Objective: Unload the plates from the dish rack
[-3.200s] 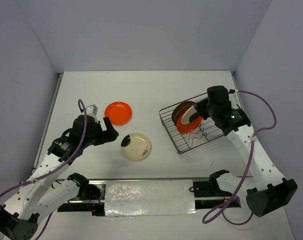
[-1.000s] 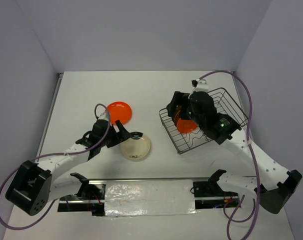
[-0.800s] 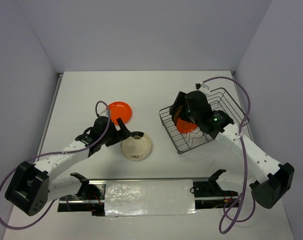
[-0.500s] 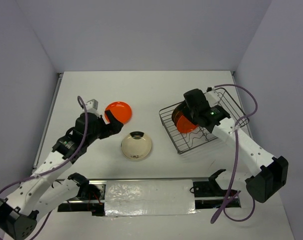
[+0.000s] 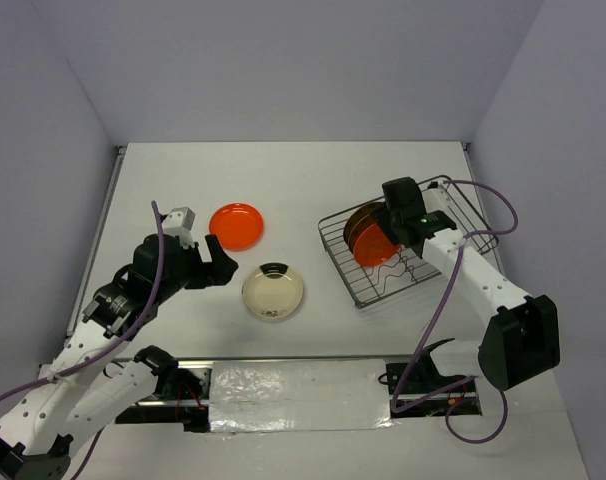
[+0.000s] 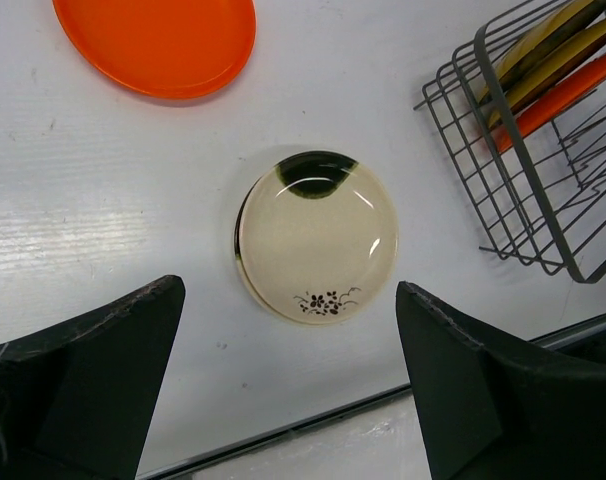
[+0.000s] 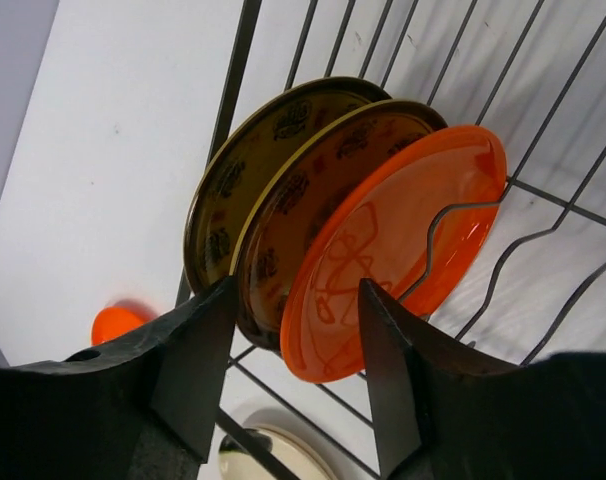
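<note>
Top view: L arm reaches fwd from its base, elbow raised. Its left hand is pointed right, just beside the cream plate, apart from it. Flat orange plate lies on the desk just behind that hand. R arm stretches up the right side and bends inward over the dish rack. The right hand is tipped down onto the top edges of the plates standing in the rack's left end: brown plates and, nearer the arm, the racked orange plate.

L wrist view: hand looks down at a slant, fingers spread to full width w/ nothing between them but the desk. Cream plate lies flat below, centred in the gap, dark patch on its far rim, small flower sprig on the near side. Rack corner at right.

R wrist view: fingers partway apart, straddling the lower rims of the nearer brown plate and the racked orange plate. The outer brown plate sits left of the left finger. All three lean in the wire slots. Can't tell if the pads actually press on a rim.
</note>
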Tool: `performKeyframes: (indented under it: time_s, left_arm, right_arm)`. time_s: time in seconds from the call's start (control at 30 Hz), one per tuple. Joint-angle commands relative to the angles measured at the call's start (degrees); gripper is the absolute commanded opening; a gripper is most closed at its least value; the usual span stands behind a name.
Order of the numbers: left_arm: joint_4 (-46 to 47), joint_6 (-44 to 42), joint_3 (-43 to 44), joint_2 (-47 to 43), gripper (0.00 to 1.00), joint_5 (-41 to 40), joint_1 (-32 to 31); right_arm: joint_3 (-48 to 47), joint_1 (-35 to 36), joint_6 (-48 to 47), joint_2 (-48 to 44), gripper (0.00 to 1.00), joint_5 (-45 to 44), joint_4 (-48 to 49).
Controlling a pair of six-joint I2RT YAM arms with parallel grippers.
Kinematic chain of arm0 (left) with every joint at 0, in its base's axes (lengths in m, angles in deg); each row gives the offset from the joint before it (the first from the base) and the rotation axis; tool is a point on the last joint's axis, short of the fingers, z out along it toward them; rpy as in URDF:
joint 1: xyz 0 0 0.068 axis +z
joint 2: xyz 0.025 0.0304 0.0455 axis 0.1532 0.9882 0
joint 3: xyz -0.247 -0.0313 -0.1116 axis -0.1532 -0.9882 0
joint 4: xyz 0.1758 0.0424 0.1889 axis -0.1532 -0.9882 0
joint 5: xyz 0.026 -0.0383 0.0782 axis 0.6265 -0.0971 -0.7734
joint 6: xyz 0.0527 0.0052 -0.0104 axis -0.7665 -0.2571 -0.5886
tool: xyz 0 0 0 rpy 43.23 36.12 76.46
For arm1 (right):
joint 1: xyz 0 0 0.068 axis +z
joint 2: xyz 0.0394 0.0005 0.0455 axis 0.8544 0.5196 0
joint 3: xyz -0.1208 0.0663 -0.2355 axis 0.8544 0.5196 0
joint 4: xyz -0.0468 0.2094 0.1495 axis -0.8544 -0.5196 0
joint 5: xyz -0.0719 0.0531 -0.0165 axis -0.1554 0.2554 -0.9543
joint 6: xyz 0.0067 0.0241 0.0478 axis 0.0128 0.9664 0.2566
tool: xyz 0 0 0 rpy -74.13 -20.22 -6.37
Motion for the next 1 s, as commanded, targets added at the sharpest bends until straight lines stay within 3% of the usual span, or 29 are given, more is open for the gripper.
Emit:
performKeyframes:
  time_s: [0.0,0.27,0.33,0.4,0.43,0.77,0.8,0.97]
  left_arm:
    - [0.9,-1.9,-0.5,0.2,0.99,1.6,-0.2]
    - [1.0,-1.9,-0.6,0.2,1.0,1.4,-0.2]
    - [0.9,-1.8,-0.6,0.1,0.99,1.2,-0.2]
    - [0.8,-1.8,-0.6,0.0,1.0,1.1,-0.2]
    - [0.8,-1.8,-0.5,0.0,0.99,1.1,-0.2]
    - [0.2,-1.1,0.8,0.0,1.0,0.4,-0.2]
    - [0.2,-0.7,1.1,0.0,1.0,0.2,-0.2]
    - [-2.4,2.5,5.9,1.4,0.99,-3.1,-0.2]
  right_arm:
    - [0.0,-0.9,0.1,1.2,0.57,0.1,2.9]
    - [4.3,-0.9,4.2,0.0,0.42,-0.6,2.6]
    - [4.5,-0.7,4.7,-0.1,0.3,-0.7,2.0]
    - [4.1,-0.9,5.1,0.0,0.26,-0.5,0.8]
    - [3.8,-0.8,5.6,0.0,0.2,-0.5,0.5]
    - [-0.5,-0.7,12.0,-7.0,0.1,0.9,-6.8]
    - [-0.8,-0.8,11.9,-8.7,0.04,1.2,-6.5]
    - [-6.1,-0.3,5.2,-12.7,0.0,3.8,-1.0]
